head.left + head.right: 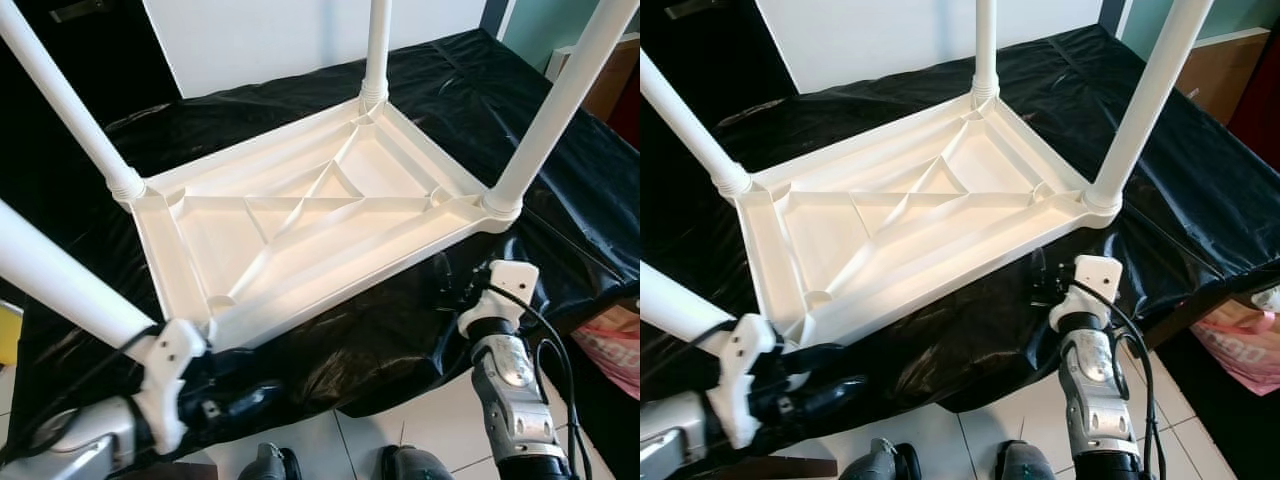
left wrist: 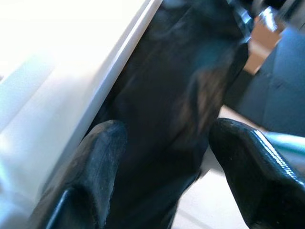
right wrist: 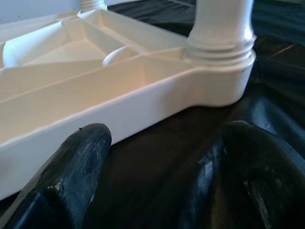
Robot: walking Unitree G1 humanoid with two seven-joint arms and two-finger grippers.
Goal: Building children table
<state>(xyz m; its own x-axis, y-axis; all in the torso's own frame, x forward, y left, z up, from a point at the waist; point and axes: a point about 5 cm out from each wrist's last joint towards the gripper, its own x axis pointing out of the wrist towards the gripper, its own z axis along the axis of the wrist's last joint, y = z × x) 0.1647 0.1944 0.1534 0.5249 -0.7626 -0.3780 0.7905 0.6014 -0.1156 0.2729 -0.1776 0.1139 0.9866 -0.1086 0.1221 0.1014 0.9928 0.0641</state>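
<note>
The white plastic children's table top (image 1: 300, 215) is seen lying upside down on a counter covered with black sheeting (image 1: 560, 170), its ribbed underside facing up. Three white legs are seated upright in their corner sockets: the far-left leg (image 1: 65, 100), the far leg (image 1: 377, 45) and the right leg (image 1: 555, 105). The near-left corner socket (image 1: 818, 299) is hidden behind the left pincer, with a leg in it, so the build is judged all but done. A fourth white leg (image 1: 55, 280) is seen at the near left, slanting down behind the left pincer into that corner socket. The left pincer (image 2: 164, 167) is shown in its wrist view with its fingers spread apart and nothing between them, pointed along the near edge of the table top over the black sheeting. The right pincer (image 3: 162, 167) is likewise spread and empty, resting low over the sheeting just in front of the near-right corner, beside the collar of the right leg. What is judged to remain is the turning of the table onto its feet.
</note>
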